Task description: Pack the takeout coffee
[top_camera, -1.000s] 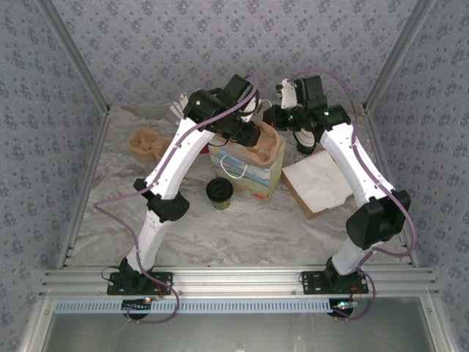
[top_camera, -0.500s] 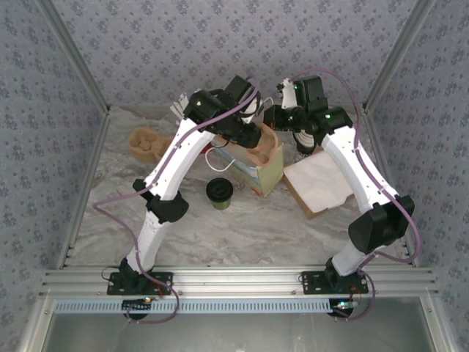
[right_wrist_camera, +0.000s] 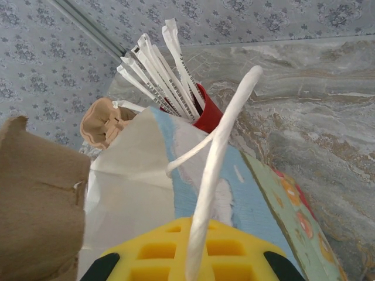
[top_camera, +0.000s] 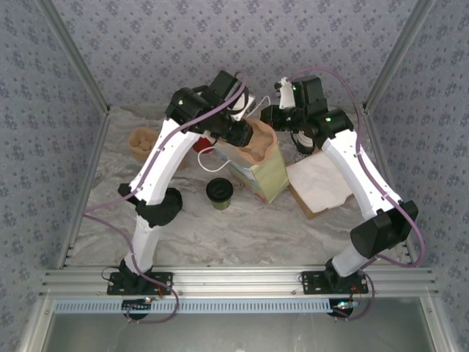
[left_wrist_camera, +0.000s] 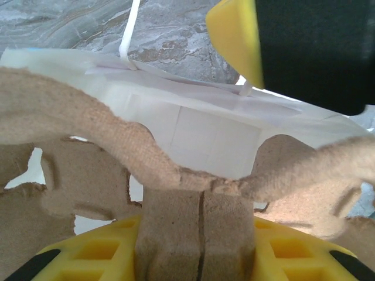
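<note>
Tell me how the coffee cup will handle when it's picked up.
The cup looks like thin paper, so its wall would likely dent under tight jaws. It is round and would probably roll if knocked over. The black lid hides whether it is full, so its weight is uncertain.

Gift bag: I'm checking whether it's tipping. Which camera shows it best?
Top external: most of the gift bag shows, tilted. Left wrist shows its white wall behind the pulp carrier; right wrist, its handle and printed side.
</note>
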You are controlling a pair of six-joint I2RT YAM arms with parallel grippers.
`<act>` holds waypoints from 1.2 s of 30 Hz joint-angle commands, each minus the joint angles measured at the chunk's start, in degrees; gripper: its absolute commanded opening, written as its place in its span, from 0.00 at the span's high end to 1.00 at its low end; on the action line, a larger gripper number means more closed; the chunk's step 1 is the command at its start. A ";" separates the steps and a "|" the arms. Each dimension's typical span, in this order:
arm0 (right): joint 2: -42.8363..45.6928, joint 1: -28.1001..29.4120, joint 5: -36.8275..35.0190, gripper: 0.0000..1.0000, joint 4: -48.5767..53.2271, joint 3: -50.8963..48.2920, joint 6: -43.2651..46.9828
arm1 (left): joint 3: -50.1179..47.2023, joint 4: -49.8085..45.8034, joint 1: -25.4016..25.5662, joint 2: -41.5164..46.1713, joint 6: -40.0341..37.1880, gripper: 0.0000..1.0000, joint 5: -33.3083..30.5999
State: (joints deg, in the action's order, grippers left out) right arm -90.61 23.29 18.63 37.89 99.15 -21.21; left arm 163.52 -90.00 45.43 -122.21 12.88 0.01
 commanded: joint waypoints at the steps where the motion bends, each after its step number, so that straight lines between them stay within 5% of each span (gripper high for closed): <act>1: 1.75 0.52 -1.20 0.98 -0.90 -0.44 0.08 | -0.40 0.52 -0.25 3.24 -1.01 0.61 0.97; 36: 4.05 0.63 -0.66 0.99 -3.17 -3.97 -1.84 | -8.56 0.26 -2.35 2.02 -8.01 0.66 0.03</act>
State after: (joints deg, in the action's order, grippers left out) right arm -88.38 23.66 17.17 35.70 95.07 -21.71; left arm 157.47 -90.08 42.85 -120.84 5.93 0.01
